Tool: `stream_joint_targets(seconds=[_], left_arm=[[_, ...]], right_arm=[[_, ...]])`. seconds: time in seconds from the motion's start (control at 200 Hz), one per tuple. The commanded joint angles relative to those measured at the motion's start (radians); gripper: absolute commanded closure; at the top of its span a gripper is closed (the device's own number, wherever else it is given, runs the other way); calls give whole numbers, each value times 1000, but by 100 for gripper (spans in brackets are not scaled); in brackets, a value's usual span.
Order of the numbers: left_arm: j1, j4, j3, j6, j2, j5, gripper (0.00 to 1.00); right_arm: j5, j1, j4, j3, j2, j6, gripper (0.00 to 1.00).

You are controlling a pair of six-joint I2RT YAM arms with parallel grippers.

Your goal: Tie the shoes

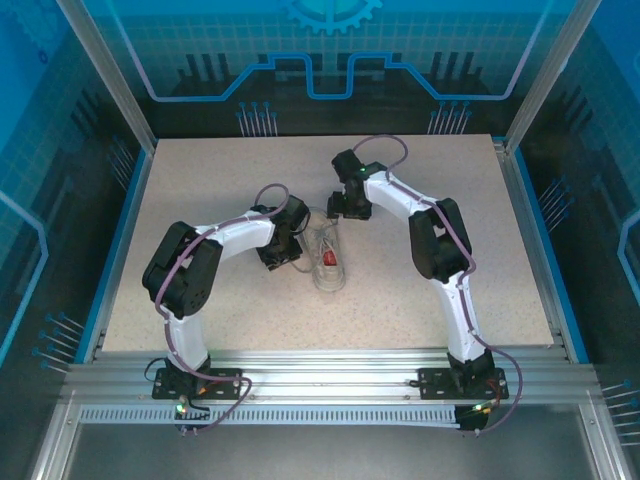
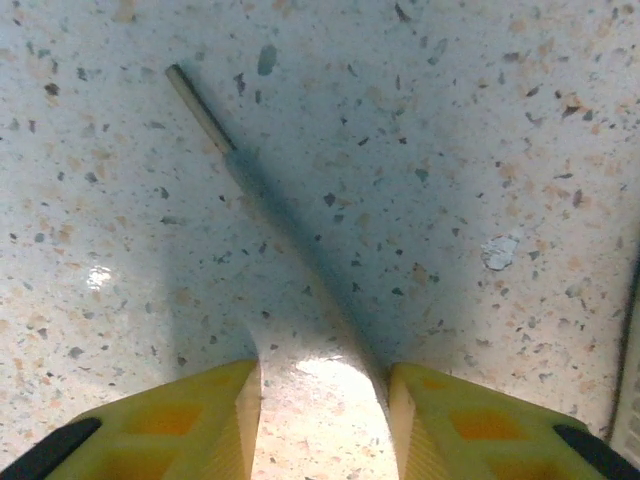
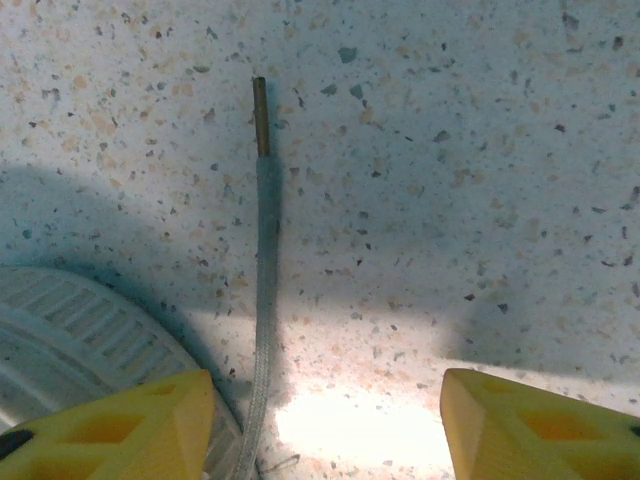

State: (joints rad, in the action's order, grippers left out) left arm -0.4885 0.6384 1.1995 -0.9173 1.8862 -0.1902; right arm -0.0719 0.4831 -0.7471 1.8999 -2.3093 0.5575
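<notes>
The small whitish shoe [image 1: 328,268] with a red patch inside lies mid-table, between the two arms. My left gripper [image 1: 283,254] is low at its left side. In the left wrist view the left gripper [image 2: 322,372] is open, and one thin lace [image 2: 290,230] runs diagonally across the table, passing just inside the right finger [image 2: 430,420]. My right gripper [image 1: 350,209] is low at the shoe's far end. In the right wrist view the right gripper [image 3: 327,378] stands wide open over the other lace [image 3: 267,260], which lies straight beside the left finger [image 3: 150,420]. The shoe's ribbed edge [image 3: 90,320] shows at lower left.
The speckled table [image 1: 200,190] has free room to the left, right and front of the shoe. A blue-lit frame and clear walls [image 1: 120,90] enclose it. Metal rails [image 1: 330,370] with the arm bases run along the near edge.
</notes>
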Motion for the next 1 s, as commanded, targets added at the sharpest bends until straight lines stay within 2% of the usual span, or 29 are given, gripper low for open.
stream_joint_targets(seconds=[0.0, 0.09, 0.24, 0.4, 0.786, 0.996], left_arm=[[-7, -29, -24, -3, 9, -8, 68], [-6, -20, -28, 8, -9, -19, 83], [-2, -5, -19, 36, -45, -38, 100], [1, 10, 3, 50, -66, -44, 100], [1, 6, 11, 62, -70, -35, 100], [1, 6, 14, 76, -78, -36, 100]], right_arm=[[-21, 14, -33, -84, 35, -10, 40], [-3, 13, -28, -118, 88, 0, 39], [-3, 6, -30, -123, 195, 10, 38], [-22, -7, -42, -89, 213, 14, 37], [-5, 2, -100, 101, -33, 39, 43], [-50, 8, -152, 140, -110, 32, 43]])
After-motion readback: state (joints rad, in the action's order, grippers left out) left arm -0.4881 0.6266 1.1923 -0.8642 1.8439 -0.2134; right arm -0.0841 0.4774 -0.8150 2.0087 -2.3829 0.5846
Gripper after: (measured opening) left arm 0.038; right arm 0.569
